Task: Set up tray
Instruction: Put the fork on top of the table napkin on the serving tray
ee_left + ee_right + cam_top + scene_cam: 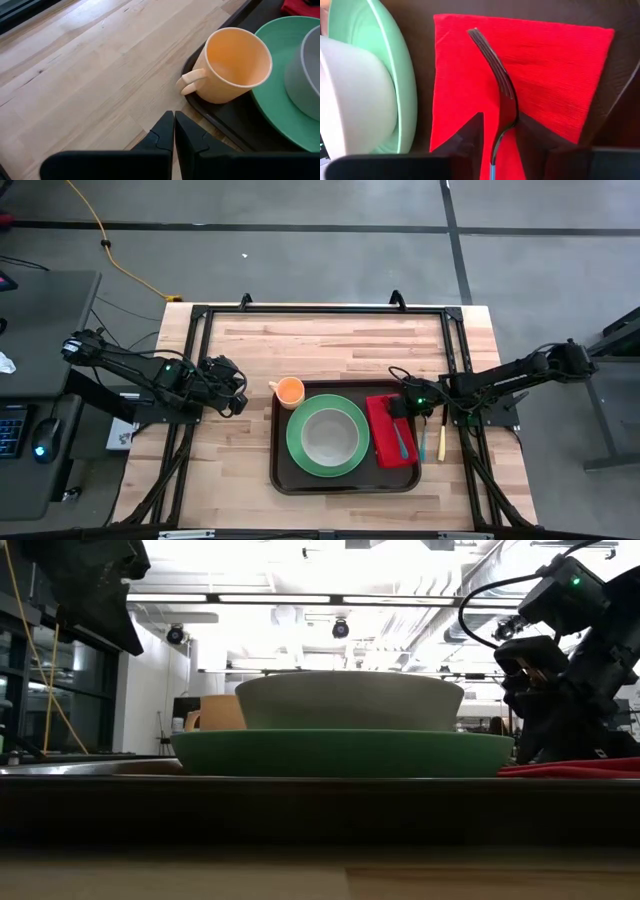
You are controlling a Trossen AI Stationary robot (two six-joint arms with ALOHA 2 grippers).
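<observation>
The dark brown tray (pixel 283 480) lies at the table's middle. On it stand a green plate (pixel 300 442) carrying a grey bowl (pixel 329 435), an orange cup (pixel 232 62) at its far left corner, and a red napkin (pixel 555 65) at its right. A dark fork (pixel 495 70) with a blue handle (pixel 402 442) lies on the napkin. My right gripper (pixel 499 137) is open just above the napkin, one finger on each side of the fork's neck. My left gripper (pixel 174 135) is shut, above the bare table left of the cup. My right gripper slants down from the table's far right side, its fingers astride the fork's neck (pixel 507 112). Red napkin shows between one finger and the neck. The other finger's (pixel 532 135) edge meets the neck, but I cannot tell whether it touches. The fork lies flat on the napkin.
A yellow-handled utensil (pixel 441 442) lies on the table just right of the tray. A black frame (pixel 320 310) runs around the tabletop. Bare wood lies between the tray and the far edge and left of the tray.
</observation>
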